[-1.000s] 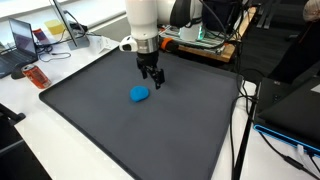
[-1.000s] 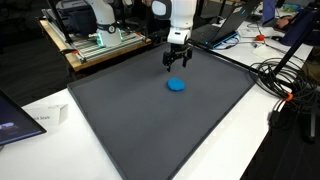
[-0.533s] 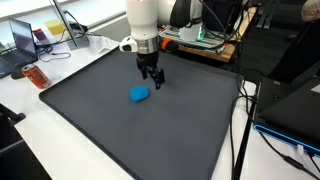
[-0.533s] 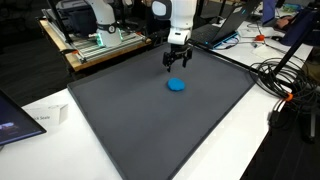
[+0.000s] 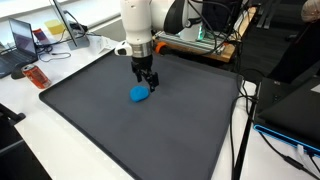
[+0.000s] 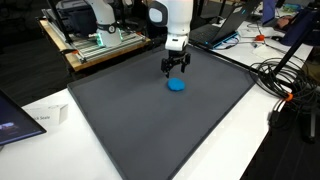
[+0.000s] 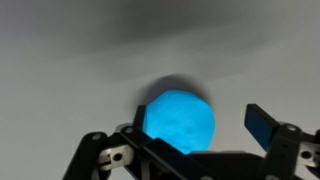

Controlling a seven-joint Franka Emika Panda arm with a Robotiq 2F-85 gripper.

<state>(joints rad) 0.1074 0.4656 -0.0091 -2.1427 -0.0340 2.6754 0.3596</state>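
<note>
Blue lump (image 5: 140,94), one, lies on one mat (image 5: 120,130) below two spread fingers (image 7: 262,124).

Around the blue lump (image 5: 140,94) the dark mat (image 5: 165,135) lay open on every side, so a gripper could have passed along it from any direction. Directly above the lump stood only the gripper (image 5: 146,84), its jaws wide apart. Well away from the lump, past the mat's far edge, rose a wooden bench (image 5: 205,47) loaded with equipment, and cables (image 6: 285,75) trailed beyond one side edge.
</note>
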